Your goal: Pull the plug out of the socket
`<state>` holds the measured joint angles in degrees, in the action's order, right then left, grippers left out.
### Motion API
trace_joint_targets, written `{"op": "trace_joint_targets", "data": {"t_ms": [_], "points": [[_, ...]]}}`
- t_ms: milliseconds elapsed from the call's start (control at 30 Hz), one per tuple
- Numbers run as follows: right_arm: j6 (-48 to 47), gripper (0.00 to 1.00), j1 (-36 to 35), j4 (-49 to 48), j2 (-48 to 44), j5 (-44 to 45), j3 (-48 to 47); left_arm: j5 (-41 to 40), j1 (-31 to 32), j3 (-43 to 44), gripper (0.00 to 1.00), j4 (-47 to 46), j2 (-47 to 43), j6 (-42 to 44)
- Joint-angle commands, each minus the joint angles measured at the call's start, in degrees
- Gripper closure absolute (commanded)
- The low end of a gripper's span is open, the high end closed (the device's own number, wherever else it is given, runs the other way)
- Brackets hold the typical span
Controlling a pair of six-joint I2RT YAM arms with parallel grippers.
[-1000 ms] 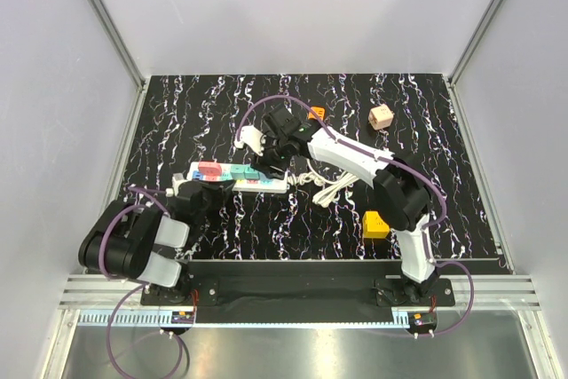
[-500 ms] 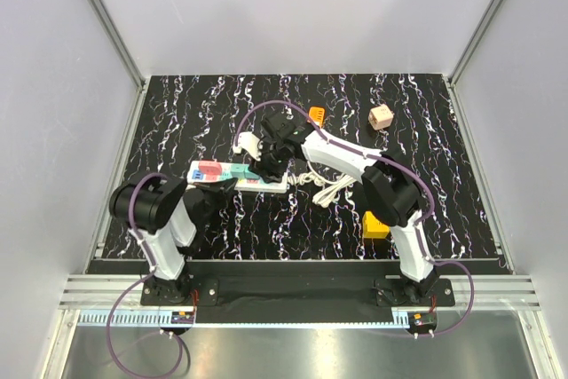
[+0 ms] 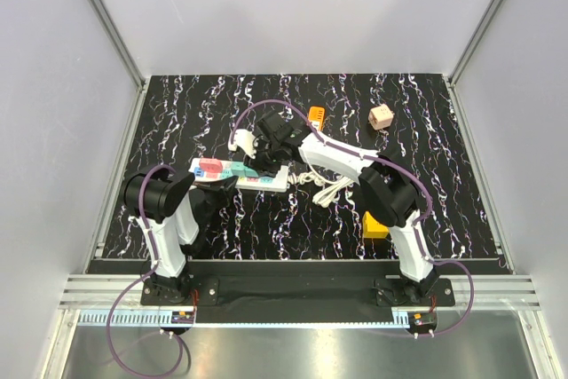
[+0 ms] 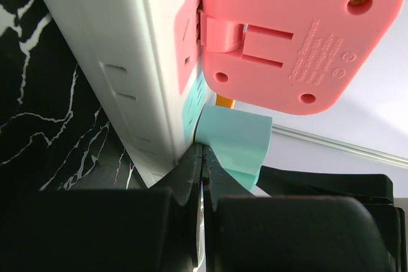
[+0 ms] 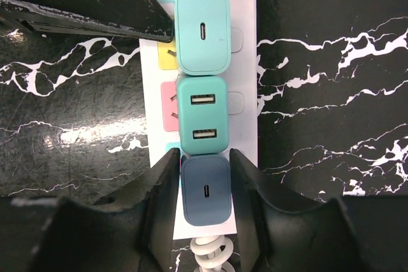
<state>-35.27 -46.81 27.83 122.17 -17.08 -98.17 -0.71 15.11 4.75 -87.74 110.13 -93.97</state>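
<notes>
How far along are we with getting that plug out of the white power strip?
Done: the right hand has a finger on each side of the dark blue plug at the cord end of the power strip. In hand: the grip; I cannot tell if it is clamped. The left hand, shut, sits at the strip's edge. Left: the pull; the plug is fully seated.

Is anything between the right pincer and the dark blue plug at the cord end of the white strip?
Nothing visible does. The right pincer straddles the dark blue plug, one finger on each side. The green plug sits tight against it on the white strip, just past the pincer's tips, not between them.
</notes>
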Motion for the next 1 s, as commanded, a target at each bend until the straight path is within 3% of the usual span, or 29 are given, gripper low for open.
{"op": "trace_joint_targets", "data": {"t_ms": [0, 800, 833, 867, 967], "points": [[1.16, 0.58, -1.09, -2.43, -0.35, -0.06, 0.52, -2.81, 0.35, -7.74, 1.0, -3.57, 4.13, 3.62], [1.87, 0.59, -1.97, -2.26, -2.73, 2.58, 6.15, -2.37, 0.35, -7.48, 1.0, -1.99, 4.48, 4.24], [1.43, 0.58, -1.97, -2.26, -2.99, 3.54, 6.41, -2.37, 0.35, -7.48, 1.0, -2.08, 4.48, 4.41], [1.17, 0.49, -1.97, -2.35, -3.08, 3.98, 6.76, -2.37, 0.35, -7.48, 1.0, -1.91, 4.57, 4.41], [0.37, 0.47, -1.97, -2.26, -3.25, 5.21, 7.55, -2.28, 0.44, -7.48, 1.0, -2.08, 4.66, 4.41]]}}
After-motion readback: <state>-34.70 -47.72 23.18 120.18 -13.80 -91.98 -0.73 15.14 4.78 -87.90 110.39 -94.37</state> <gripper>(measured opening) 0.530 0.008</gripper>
